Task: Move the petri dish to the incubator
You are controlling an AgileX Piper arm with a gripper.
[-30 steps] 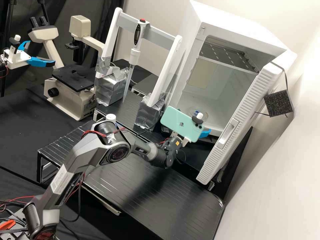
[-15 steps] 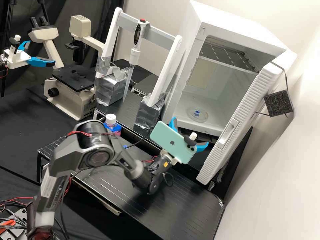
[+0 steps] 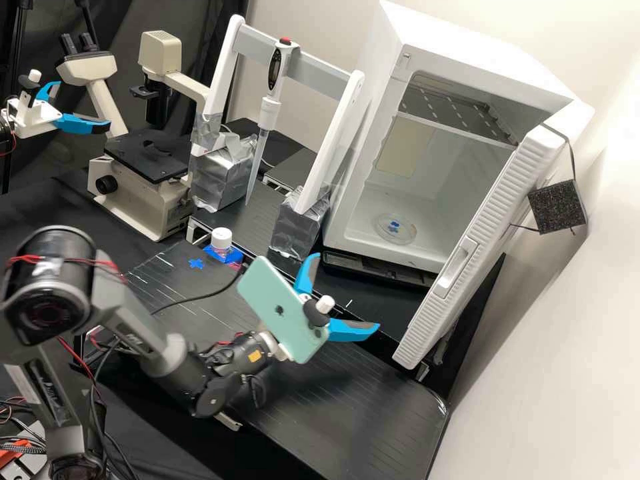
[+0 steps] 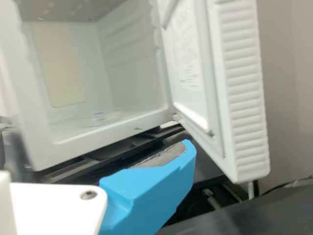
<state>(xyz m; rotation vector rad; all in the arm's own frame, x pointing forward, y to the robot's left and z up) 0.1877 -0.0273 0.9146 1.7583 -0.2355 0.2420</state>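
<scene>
The gripper point(image 3: 343, 291) stands open over the black bench in the high view, in front of the incubator and apart from it, with nothing between its blue fingers. A clear petri dish point(image 3: 396, 229) with blue marks lies flat on the floor of the white incubator point(image 3: 350, 235), whose door stands wide open. From the wrist, the petri dish point(image 4: 106, 116) shows faintly inside the incubator point(image 4: 98, 139), beyond a blue finger point(image 4: 151, 188).
The incubator door point(image 3: 467, 267) juts toward the bench at the right. A pipette point(image 3: 268, 113) hangs on a white stand left of the incubator. A capped bottle point(image 3: 222, 245) and a microscope point(image 3: 143, 180) stand farther left.
The arm has drawn back from the incubator, toward the left and front of the bench. The petri dish, partly hidden behind the gripper's phone mount before, stays on the incubator floor.
</scene>
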